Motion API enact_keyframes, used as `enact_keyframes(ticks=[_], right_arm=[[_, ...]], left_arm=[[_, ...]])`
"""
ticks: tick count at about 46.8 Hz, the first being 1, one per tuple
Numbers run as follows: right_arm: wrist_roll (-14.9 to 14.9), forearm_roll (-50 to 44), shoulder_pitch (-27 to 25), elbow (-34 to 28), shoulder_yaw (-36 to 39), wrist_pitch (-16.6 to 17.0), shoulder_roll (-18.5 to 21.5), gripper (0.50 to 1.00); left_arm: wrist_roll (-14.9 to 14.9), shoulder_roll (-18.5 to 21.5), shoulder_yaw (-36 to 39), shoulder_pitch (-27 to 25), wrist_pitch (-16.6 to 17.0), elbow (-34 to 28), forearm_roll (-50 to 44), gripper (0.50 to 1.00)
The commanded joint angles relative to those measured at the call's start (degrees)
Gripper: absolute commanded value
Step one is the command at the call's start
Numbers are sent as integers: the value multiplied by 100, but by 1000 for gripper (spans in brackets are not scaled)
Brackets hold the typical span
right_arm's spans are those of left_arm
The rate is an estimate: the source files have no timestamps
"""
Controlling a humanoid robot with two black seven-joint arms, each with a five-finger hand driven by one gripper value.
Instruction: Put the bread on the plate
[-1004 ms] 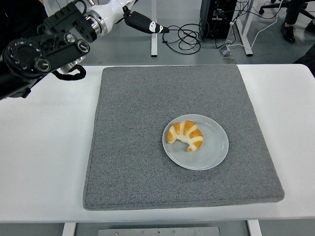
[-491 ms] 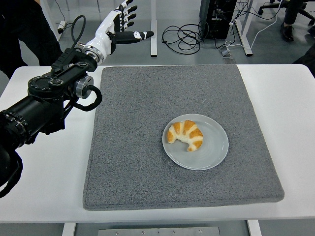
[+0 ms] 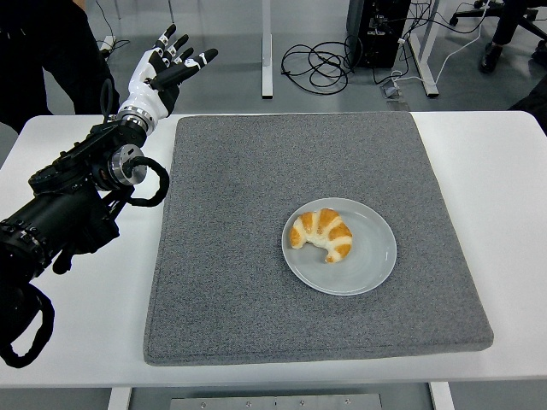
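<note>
A golden croissant (image 3: 322, 235) lies on the left half of a pale round plate (image 3: 369, 256), which sits on the grey mat (image 3: 231, 256). My left hand (image 3: 167, 67) is raised beyond the mat's far left corner, well away from the plate, with its white fingers spread and holding nothing. Its black arm (image 3: 73, 201) stretches over the white table's left side. The right arm is out of view.
The white table (image 3: 77, 316) borders the mat on both sides. Behind the table are cables (image 3: 320, 60) on the floor, table legs, and a person in dark clothing (image 3: 38, 51) at the top left.
My left arm has drawn back to the left and lowered, and the open hand has shifted left from above the mat's far edge. The croissant and plate stay put.
</note>
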Motion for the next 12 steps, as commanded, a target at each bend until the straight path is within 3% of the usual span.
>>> enact_keyframes(ticks=[1,12], right_arm=[[3,0,0,-4,5,0,0,1000],[3,0,9,-31,23,-9,0,1000]], left_arm=[[2,0,-4,1,9,-2,1,978],[2,0,-22,-8,0,-11,-8,978]])
